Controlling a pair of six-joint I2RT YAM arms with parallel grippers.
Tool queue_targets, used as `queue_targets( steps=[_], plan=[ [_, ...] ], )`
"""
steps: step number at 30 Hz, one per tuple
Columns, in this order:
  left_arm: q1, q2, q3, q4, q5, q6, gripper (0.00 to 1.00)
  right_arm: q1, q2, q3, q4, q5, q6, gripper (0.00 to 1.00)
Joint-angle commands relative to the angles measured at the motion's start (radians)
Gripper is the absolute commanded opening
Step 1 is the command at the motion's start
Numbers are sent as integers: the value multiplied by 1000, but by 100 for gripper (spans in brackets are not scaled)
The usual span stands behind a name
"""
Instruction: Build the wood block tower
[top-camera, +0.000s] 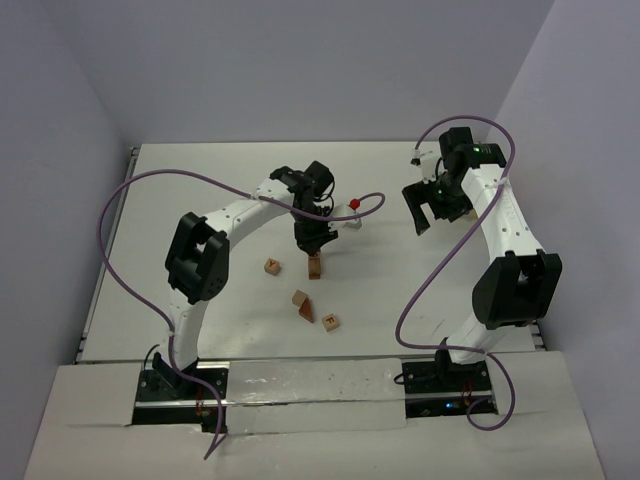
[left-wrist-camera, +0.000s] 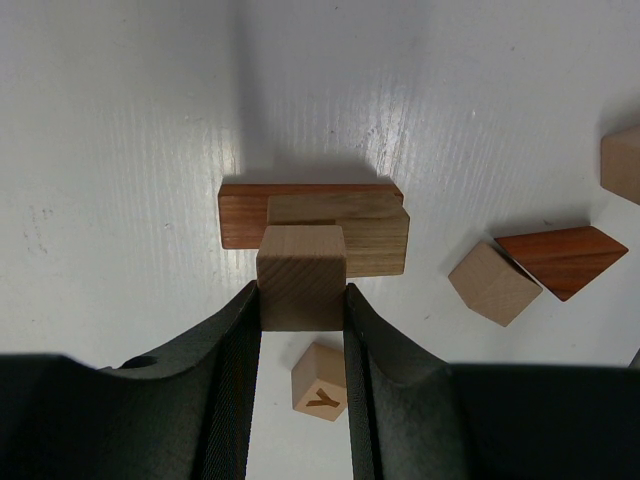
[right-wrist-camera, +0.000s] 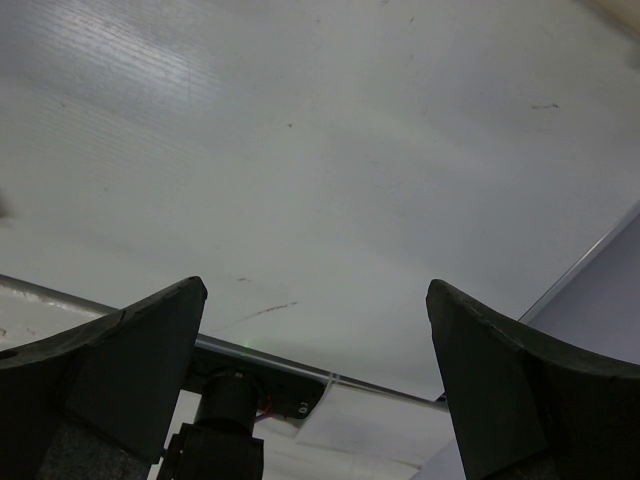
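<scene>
Tower base (top-camera: 315, 266), bar (left-wrist-camera: 240, 215) under oblong (left-wrist-camera: 380, 243), lies crosswise just beyond the left fingers (left-wrist-camera: 235, 370), which pinch a cube (left-wrist-camera: 301, 277); the right fingers (right-wrist-camera: 130, 370) hang spread, farther off.

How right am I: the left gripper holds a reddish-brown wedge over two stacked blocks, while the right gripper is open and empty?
The left gripper holds a tan cube; the reddish-brown wedge lies on the table, as the left wrist view shows. The rest stands.

A dark letter Y marks one tan cube (left-wrist-camera: 320, 392).
</scene>
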Motion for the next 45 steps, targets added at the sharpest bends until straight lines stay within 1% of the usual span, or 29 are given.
queue_targets(
  steps=[1, 7, 11, 15, 19, 22, 28, 32, 33, 34, 36, 39, 41, 42, 45],
  plan=[
    [-8, -3, 9, 11, 29, -5, 25, -8, -3, 34, -13, -4, -5, 100],
    [-8, -5, 2, 6, 30, -1, 29, -8, -3, 37, -12, -2, -5, 100],
    [-8, -5, 2, 0, 31, 2, 36, -8, 0, 39, -12, -2, -7, 100],
    [-8, -11, 0, -1, 30, 2, 39, -8, 5, 43, -15, -2, -9, 100],
    [-8, -25, 1, -6, 32, 5, 49, -8, 11, 48, -16, -6, -9, 100],
    [-8, -28, 6, -13, 34, 10, 53, -7, 14, 52, -17, -8, -8, 100],
    [-9, -50, 32, -38, 32, 15, 53, -7, 12, 57, -18, -6, -9, 100],
    [-8, -148, 64, -86, 27, 31, 52, -7, -2, 74, -19, -11, -15, 100],
    [-8, -193, 58, -100, 24, 39, 53, -7, -9, 79, -18, -20, -19, 100],
    [-8, -248, 50, -105, 21, 44, 53, -6, -15, 83, -17, -32, -22, 100],
    [-6, -305, 23, -104, 15, 43, 54, -3, -29, 89, -9, -41, -26, 100],
    [5, -425, -39, -89, 18, 30, 54, 17, -78, 79, 38, -57, -49, 100],
    [50, -464, -71, -72, 48, 1, 54, 41, -112, 44, 81, -54, -66, 100],
    [52, -464, -71, -72, 65, -19, 54, 55, -123, 30, 82, -51, -74, 100],
    [189, -478, -89, -55, 159, -123, 53, 111, -150, -17, 118, -43, -101, 99]
  ],
)
